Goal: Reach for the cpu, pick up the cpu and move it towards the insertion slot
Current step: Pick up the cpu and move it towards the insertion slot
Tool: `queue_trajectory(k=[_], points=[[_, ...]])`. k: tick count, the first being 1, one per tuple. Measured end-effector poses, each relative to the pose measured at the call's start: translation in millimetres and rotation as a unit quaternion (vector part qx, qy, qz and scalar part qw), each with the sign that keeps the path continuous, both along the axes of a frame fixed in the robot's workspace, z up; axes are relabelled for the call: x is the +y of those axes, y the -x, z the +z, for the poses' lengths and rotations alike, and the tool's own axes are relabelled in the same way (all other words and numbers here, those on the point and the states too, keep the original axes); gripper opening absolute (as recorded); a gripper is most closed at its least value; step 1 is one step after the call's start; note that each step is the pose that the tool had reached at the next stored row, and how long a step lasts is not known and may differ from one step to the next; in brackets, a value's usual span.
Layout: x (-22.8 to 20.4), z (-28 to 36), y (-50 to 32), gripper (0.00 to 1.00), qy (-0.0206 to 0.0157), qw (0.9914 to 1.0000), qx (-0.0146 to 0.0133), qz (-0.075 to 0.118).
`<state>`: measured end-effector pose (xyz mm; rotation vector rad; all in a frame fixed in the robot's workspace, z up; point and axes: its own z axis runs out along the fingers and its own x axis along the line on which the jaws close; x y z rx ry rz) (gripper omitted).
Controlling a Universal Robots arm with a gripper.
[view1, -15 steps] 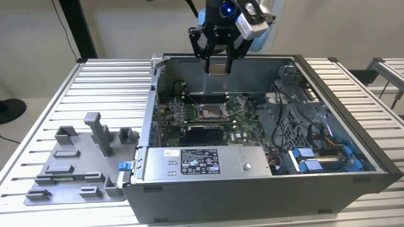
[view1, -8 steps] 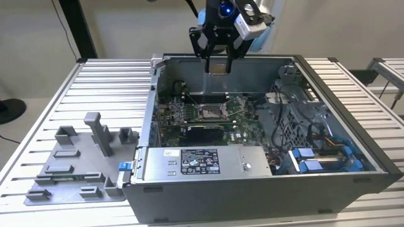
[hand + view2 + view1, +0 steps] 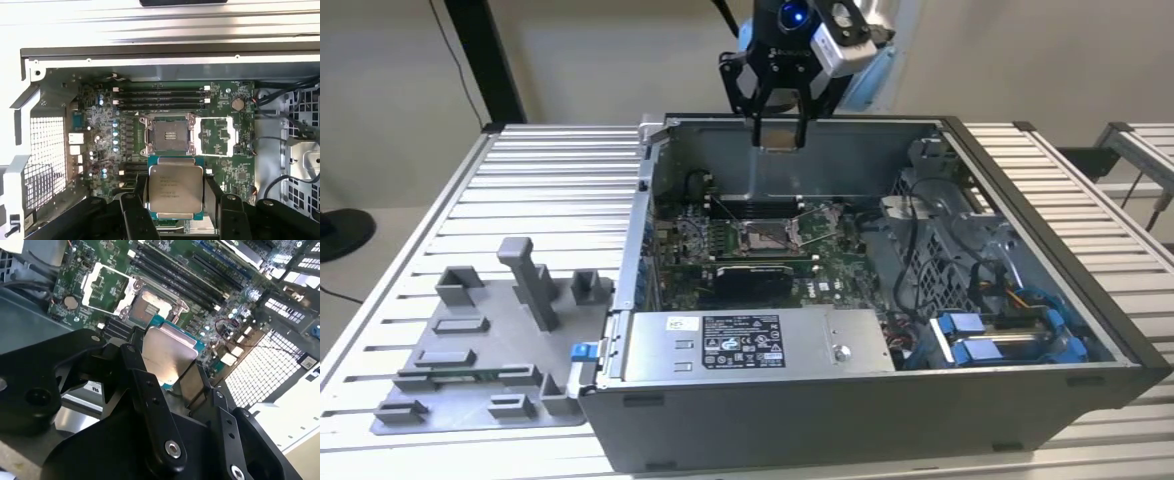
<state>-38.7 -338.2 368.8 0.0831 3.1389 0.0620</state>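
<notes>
A: Cpu [image 3: 176,189] first. Where is it?

B: It sits between the two black fingers [image 3: 134,212] of the gripper [image 3: 778,138]. One finger is on each side, and they pinch its edges. Its silver face shows in both wrist views.

A: Where is the gripper?

B: It hangs high over the open computer case [image 3: 1067,300], near the case's back wall. It touches nothing but the chip.

A: What is in the case?

B: One green circuit board [image 3: 225,100] lies flat, far under the gripper. The insertion slot [image 3: 169,135] is on that board, under the chip and a bit ahead of it. Its shiny frame [image 3: 216,136] is flipped open beside it. The dark middle is bare. I count four long black memory slots [image 3: 160,97] past it.

A: Anything else?

B: One grey fixture plate [image 3: 480,380] with blocks lies on the table [image 3: 547,190], well away from the gripper, on the exterior view's left.
</notes>
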Motion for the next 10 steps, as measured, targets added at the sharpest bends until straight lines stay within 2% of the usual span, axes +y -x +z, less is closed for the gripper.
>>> queue_trajectory(k=[3,10], points=[[5.1,0.0,0.0,0.00,0.0000,1.00000,0.0000,-0.001],[5.5,0.0,0.0,0.00,0.0000,1.00000,0.0000,-0.001]])
